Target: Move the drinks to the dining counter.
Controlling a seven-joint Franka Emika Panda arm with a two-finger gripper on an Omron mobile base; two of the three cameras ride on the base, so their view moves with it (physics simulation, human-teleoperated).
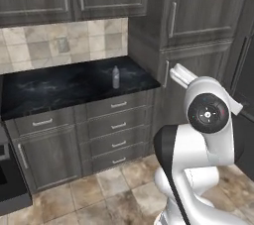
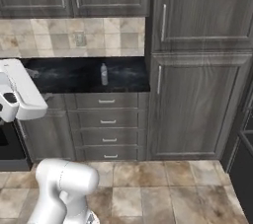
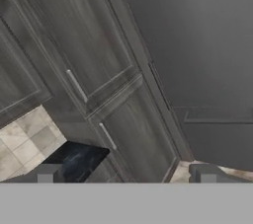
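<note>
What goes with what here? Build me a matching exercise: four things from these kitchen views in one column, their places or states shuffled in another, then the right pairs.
Things:
1. bottle
2. wall outlet
3. drawers
4. hand

Places or states:
A. open, holding nothing
B. on the tile backsplash
C. standing upright on the black counter
D. below the black counter's top

Pairs: 1-C, 2-B, 3-D, 4-A
</note>
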